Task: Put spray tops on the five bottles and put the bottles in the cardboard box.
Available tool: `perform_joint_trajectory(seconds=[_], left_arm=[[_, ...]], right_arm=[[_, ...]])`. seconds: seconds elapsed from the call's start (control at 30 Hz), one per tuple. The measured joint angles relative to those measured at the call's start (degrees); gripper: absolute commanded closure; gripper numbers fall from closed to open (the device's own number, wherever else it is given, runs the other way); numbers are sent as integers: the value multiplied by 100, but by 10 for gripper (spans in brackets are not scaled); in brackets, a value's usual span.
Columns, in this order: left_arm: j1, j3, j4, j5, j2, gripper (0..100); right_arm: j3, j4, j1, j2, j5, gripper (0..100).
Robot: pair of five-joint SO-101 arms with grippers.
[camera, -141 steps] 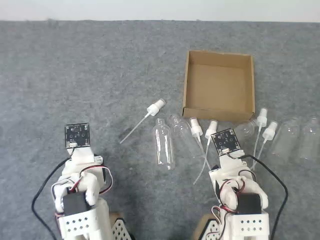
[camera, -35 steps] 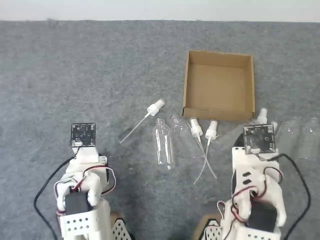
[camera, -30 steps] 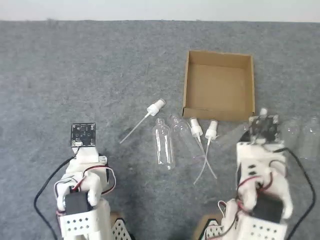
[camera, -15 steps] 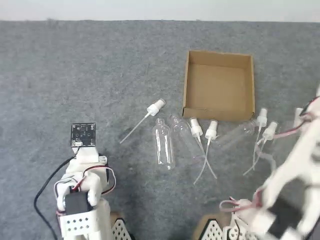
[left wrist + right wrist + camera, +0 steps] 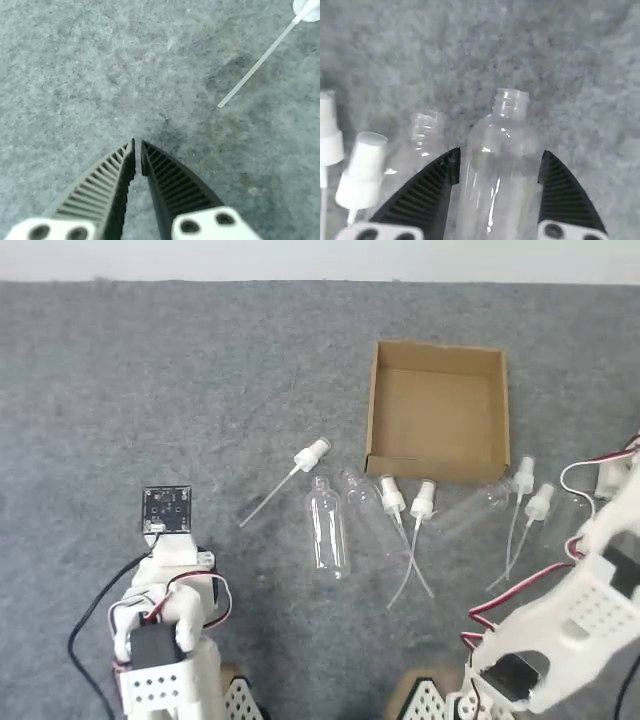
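right claw spread wide either side of a clear bottle; left claw pinched together over the grey table.

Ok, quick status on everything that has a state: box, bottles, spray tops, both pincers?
cardboard box: open-topped, empty.
bottles: lying down, uncapped where their necks show.
spray tops: loose, none fitted.
left pincer: shut, holding nothing.
right pincer: open, one finger on either side of a capless bottle, not closed on it.
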Motion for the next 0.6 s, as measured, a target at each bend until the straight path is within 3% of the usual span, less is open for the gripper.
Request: perform_joint_trajectory(seconds=[0.13, 0.33, 0.53, 0.6], left_arm=[[0, 0, 0, 0, 0, 988], [0, 0, 0, 0, 0, 988], [0, 0, -132, -35, 0, 987], [0, 0, -413, -387, 0, 987]], right_arm=[[-70, 0, 0, 308, 114, 797], [-141, 123, 149, 519, 545, 997], [-202, 598, 545, 519, 1442, 992], [-202, 747, 686, 510, 1626, 992]])
